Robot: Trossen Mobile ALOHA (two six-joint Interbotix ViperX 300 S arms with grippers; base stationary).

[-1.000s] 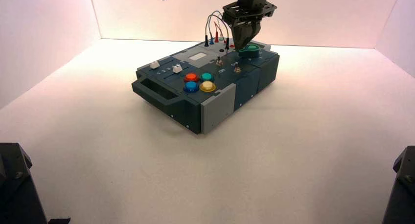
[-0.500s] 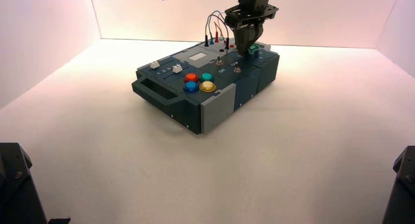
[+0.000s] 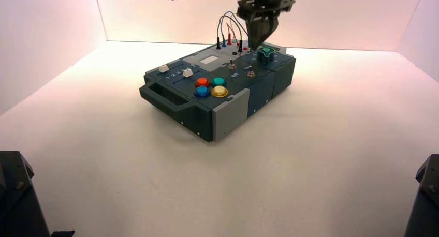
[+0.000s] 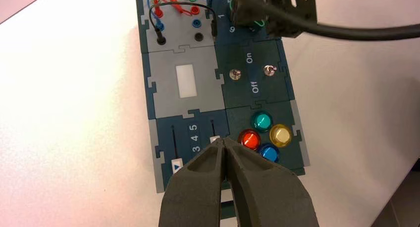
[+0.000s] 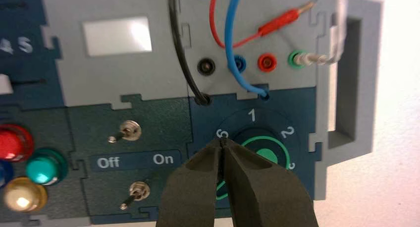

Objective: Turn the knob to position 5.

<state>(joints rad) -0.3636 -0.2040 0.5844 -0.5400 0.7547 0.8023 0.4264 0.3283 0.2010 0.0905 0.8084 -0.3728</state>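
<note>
The green knob (image 3: 266, 54) sits on the far right corner of the dark box (image 3: 230, 115). My right gripper (image 3: 258, 40) hangs shut just above and to the left of it, holding nothing. In the right wrist view its closed tips (image 5: 224, 141) lie by the printed 6 of the dial, over the knob (image 5: 267, 151). The fingers (image 5: 257, 187) hide the knob's pointed end. The digits 1, 2 and 3 show round the dial. My left gripper (image 4: 224, 141) is shut and empty, high above the box's slider and button end.
Two metal toggle switches (image 5: 130, 132) (image 5: 138, 191) flank the Off/On lettering beside the dial. Red, blue and black wires (image 3: 228, 25) arch over the sockets behind the knob. Coloured push buttons (image 3: 211, 87) and sliders (image 3: 176, 71) lie nearer. White walls enclose the table.
My right gripper was already down by the knob one second ago and is still close to it. The knob's shape looks turned compared with one second ago.
</note>
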